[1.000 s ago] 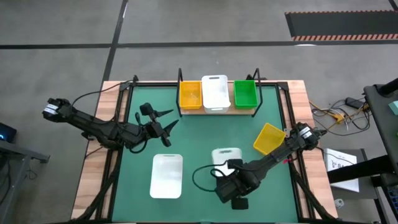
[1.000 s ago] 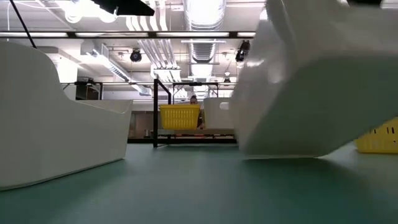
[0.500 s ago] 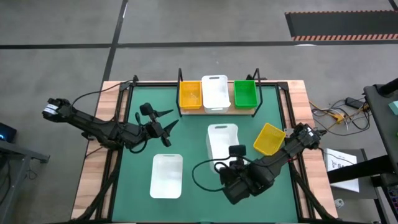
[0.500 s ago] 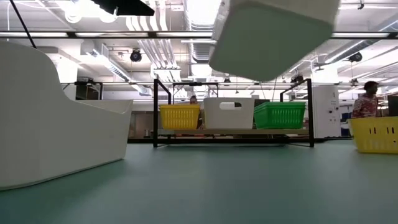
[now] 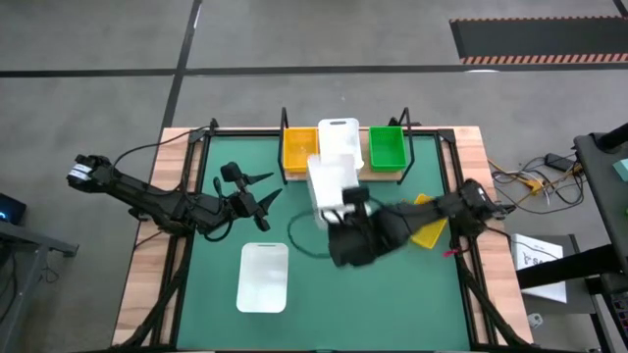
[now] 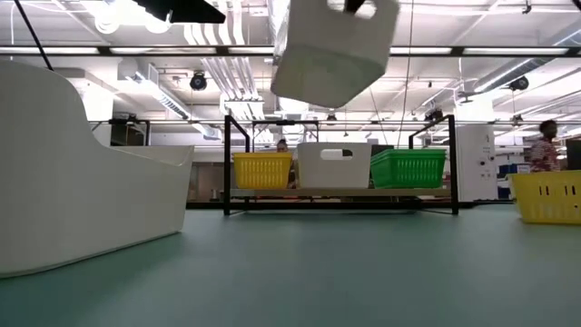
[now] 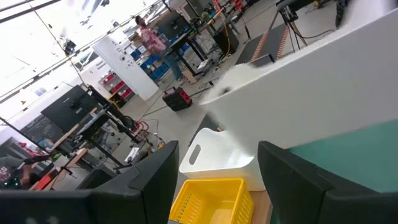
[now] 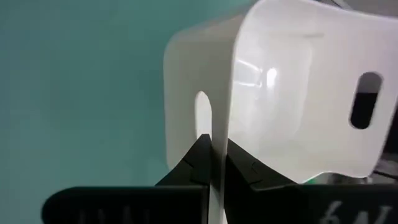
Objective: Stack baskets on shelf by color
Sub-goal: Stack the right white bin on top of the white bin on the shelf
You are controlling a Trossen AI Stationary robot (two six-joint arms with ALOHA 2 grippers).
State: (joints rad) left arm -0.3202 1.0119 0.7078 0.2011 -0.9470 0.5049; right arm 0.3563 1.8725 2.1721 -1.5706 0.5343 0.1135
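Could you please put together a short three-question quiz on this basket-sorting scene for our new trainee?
1. True or false: the right gripper is shut on the rim of a white plastic basket held above the green mat.
2. Which colour of basket sits in the middle of the wooden shelf? A yellow, B white, C green.
3. Fill in: the left gripper is ____ and holds nothing.

Key: 1 true; 2 B; 3 open.
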